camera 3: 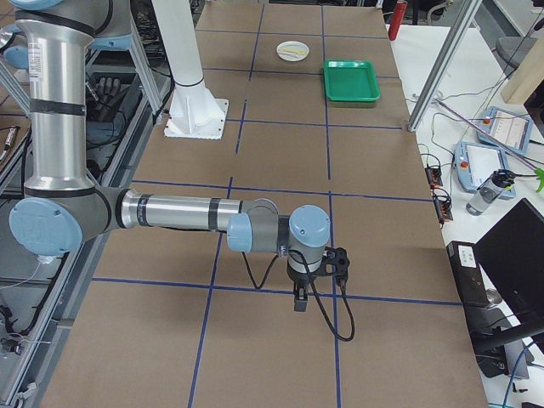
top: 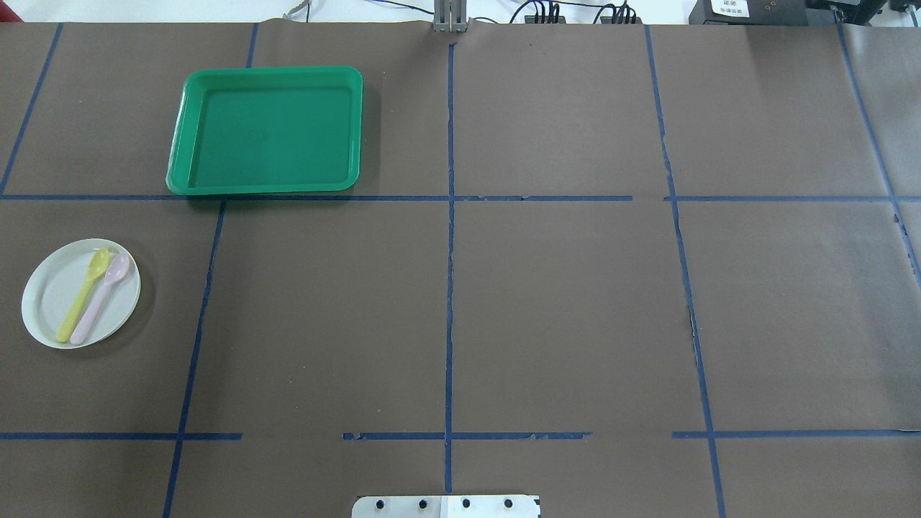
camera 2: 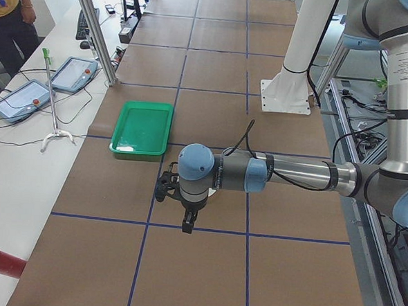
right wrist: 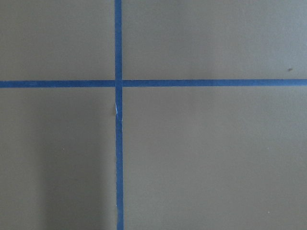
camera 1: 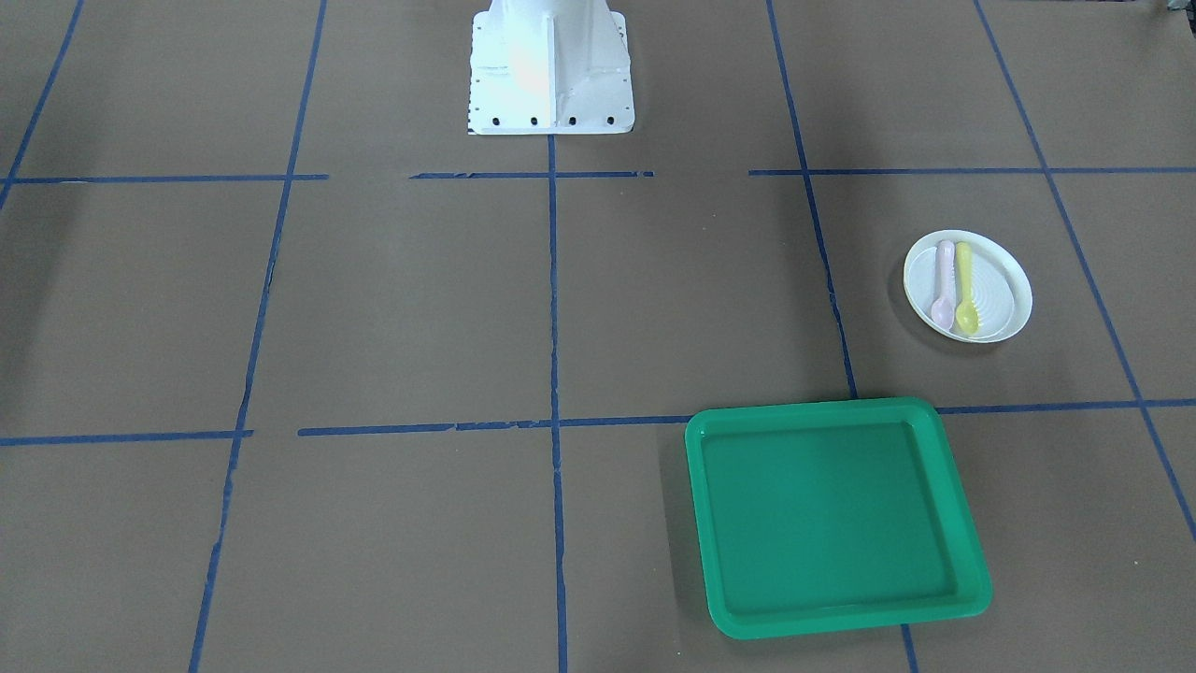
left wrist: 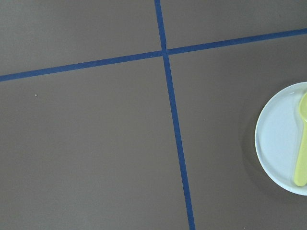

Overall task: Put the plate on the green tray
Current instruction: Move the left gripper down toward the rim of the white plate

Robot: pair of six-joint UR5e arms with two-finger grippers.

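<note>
Brown paper (top: 561,302) gridded with blue tape (top: 450,288) covers the table; overhead, the plate (top: 50,288), bearing a yellow spoon (top: 80,301) and a pink spoon (top: 101,301), sits middle left, apart from the green tray (top: 266,129) at upper left. Only the side views show the left gripper (camera 2: 186,225) and the right gripper (camera 3: 299,304), and whether their fingers are spread cannot be told.

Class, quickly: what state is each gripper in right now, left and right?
Left gripper: cannot be told, seen only from the side.
Right gripper: cannot be told, seen only from the side.
</note>
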